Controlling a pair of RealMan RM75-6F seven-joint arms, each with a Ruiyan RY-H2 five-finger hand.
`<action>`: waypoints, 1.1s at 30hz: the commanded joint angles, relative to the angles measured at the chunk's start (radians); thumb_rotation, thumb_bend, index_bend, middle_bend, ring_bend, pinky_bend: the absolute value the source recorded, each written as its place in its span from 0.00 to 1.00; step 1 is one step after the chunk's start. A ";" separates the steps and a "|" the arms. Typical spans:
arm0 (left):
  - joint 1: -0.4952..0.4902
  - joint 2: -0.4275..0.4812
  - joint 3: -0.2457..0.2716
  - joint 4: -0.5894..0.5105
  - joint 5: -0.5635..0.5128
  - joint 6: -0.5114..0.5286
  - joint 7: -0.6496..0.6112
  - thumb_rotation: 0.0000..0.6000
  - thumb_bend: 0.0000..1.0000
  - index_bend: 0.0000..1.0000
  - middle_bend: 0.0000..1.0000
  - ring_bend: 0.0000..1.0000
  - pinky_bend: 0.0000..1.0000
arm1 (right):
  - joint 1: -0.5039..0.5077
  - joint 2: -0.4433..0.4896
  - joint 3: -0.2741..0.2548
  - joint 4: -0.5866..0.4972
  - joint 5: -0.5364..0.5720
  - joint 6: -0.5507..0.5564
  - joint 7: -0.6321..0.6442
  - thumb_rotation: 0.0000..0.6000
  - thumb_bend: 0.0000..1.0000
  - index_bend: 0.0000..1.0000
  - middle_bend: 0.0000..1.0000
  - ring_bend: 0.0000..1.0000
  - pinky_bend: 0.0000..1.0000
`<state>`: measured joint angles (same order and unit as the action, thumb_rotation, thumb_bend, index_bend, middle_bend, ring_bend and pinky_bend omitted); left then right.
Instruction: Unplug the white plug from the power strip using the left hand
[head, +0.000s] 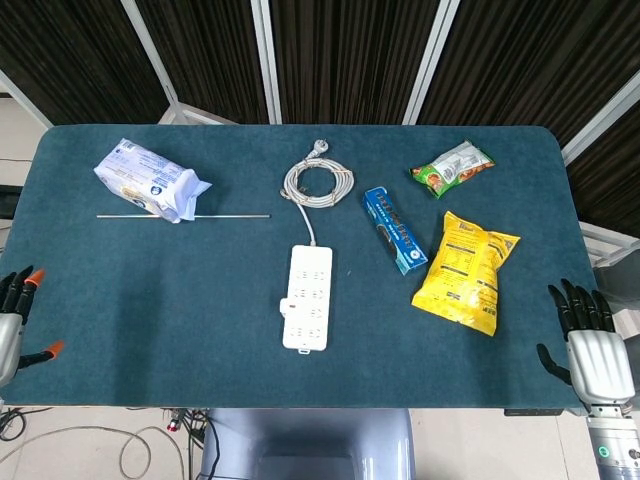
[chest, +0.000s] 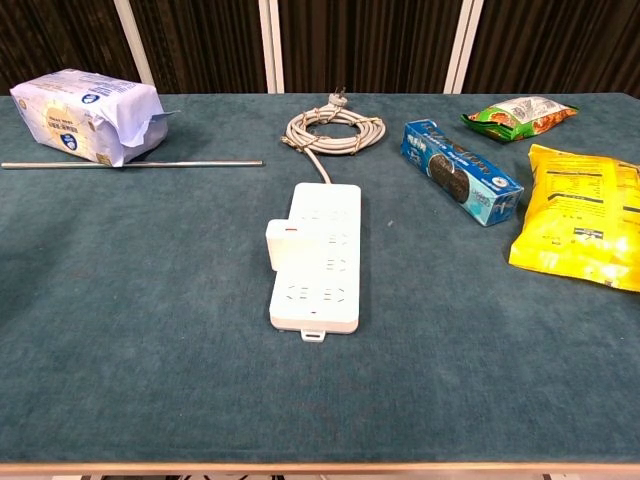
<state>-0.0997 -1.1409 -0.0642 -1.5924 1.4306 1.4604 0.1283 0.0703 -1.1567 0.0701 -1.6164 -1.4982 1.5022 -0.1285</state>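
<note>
Currently the white plug (chest: 282, 244) sits in the power strip (chest: 317, 256), seated against the strip's left edge about midway along its length, as the chest view shows. The power strip lies flat on the table (head: 200, 300) near its middle, well to the right of the left hand's fingers (head: 14, 288) and well to the left of the right hand's fingers (head: 580, 303). Its grey cord (head: 317, 183) runs from the far end of the strip into a loose coil further back on the table. The left hand (head: 10, 322) hangs beside the table's left front edge, partly cut off by the frame; its dark fingers with orange tips are spread and hold nothing. The right hand (head: 594, 346) hangs off the table's right front corner, back of the hand up, fingers spread and pointing away from the robot, holding nothing. Neither hand shows in the chest view. A yellow snack bag (head: 465, 271) lies nearest the right hand's fingers, just to their left. A blue biscuit box (head: 393, 229) lies between that bag and the power strip. A green snack packet (head: 452, 167) lies further back on the right. A white and blue tissue pack (head: 150, 179) lies far back from the left hand's fingers, touching a thin metal rod (head: 183, 215) that lies flat on the table.
</note>
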 joint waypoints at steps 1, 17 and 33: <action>-0.002 -0.001 0.002 -0.004 0.005 -0.001 0.004 1.00 0.00 0.00 0.00 0.00 0.03 | 0.000 0.001 -0.004 -0.001 -0.007 0.000 0.001 1.00 0.39 0.00 0.00 0.00 0.00; -0.008 -0.010 0.014 -0.014 0.023 -0.006 0.045 1.00 0.00 0.00 0.00 0.00 0.03 | 0.059 -0.003 -0.042 0.023 -0.173 -0.025 0.064 1.00 0.38 0.00 0.00 0.00 0.00; -0.038 -0.048 -0.003 0.010 0.003 -0.038 0.079 1.00 0.00 0.01 0.00 0.00 0.03 | 0.284 -0.140 -0.060 0.006 -0.354 -0.296 -0.088 1.00 0.89 0.06 0.06 0.05 0.11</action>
<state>-0.1354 -1.1883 -0.0657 -1.5839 1.4347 1.4248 0.2059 0.3171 -1.2612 0.0131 -1.5966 -1.8400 1.2562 -0.1800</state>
